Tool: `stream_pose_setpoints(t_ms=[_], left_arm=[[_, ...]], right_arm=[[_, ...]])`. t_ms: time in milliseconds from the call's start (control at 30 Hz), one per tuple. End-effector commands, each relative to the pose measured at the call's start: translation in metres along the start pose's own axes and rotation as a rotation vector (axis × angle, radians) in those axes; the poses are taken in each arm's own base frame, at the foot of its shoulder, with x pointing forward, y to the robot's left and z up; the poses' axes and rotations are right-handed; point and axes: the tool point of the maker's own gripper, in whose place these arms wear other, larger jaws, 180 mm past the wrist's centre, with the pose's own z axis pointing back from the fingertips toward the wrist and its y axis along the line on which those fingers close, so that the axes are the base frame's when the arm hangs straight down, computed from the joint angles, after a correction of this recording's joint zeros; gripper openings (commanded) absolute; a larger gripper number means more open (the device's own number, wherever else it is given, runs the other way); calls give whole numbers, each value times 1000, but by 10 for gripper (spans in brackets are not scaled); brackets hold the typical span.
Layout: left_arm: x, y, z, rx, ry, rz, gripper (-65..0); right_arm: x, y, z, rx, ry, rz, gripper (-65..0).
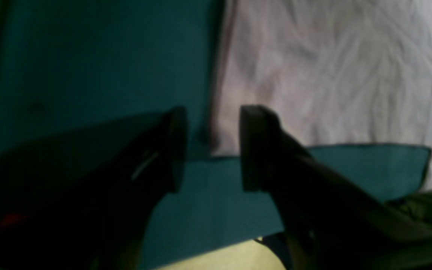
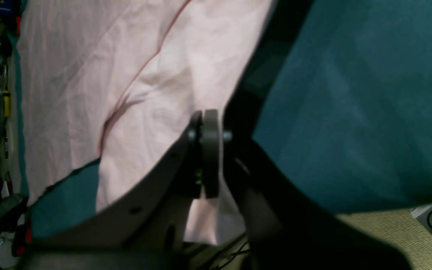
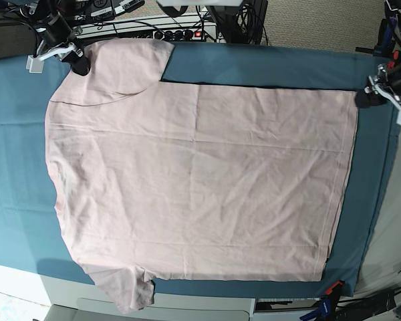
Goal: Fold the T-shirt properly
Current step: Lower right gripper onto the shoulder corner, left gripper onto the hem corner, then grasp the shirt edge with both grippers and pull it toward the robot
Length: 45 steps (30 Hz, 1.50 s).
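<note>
Both grippers sit at the far side of the bench, one at each end of the T-shirt [image 3: 200, 180]. Your right gripper [image 3: 80, 63], near the far left corner in the base view, has its jaws pressed together on the edge of the pink fabric [image 2: 156, 86] by the sleeve, as the right wrist view shows. Your left gripper [image 3: 363, 99] hovers at the shirt's far right corner with its jaws apart; in the left wrist view they stand spread on either side of the shirt's corner [image 1: 332, 75], gripping nothing. You can see the shirt lying flat and spread across the middle of the bench, plain side up, wrinkled, with the hem toward the right edge and the shoulders toward the left. One sleeve lies at the far left corner and the other sleeve [image 3: 130, 291] hangs over the near edge. Teal cloth [image 3: 17, 180] shows around the shirt on every side. Cables and a power strip [image 3: 177, 30] lie beyond the far edge.
</note>
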Motion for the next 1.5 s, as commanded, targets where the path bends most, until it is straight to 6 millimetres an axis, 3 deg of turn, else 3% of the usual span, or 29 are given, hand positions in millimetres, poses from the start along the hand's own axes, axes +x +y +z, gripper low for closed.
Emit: stream_pose_setpoints(t_ms=[0, 133, 300, 367, 467, 700, 833, 1300, 1467], left_arm=[[1, -3, 0, -3, 24, -31, -405], [-8, -13, -13, -26, 69, -55, -405], [-7, -14, -13, -24, 68, -59, -412], [-7, -13, -13, -24, 68, -59, -470], [-7, -13, -13, -24, 68, -59, -650], [-11, -12, -11, -15, 87, -69, -650], [-20, -14, -5, -10, 113, -95, -650], [-63, -25, 60, 65, 169, -191, -650], [-86, -33, 71, 62, 217, -184, -650]], right_arm=[[-19, -15, 4, -73, 87, 16, -650], [-18, -15, 4, -73, 81, 16, -650], [-17, -15, 4, -74, 79, 17, -650], [-17, -14, 3, -65, 79, 28, -650], [-18, -7, 3, -28, 81, 77, -650], [-25, -4, 5, -7, 119, 98, -650], [-32, -12, 18, -34, 153, 118, -650], [-29, -45, 77, -159, 295, 267, -650], [-22, -54, 95, -188, 283, 242, -650]])
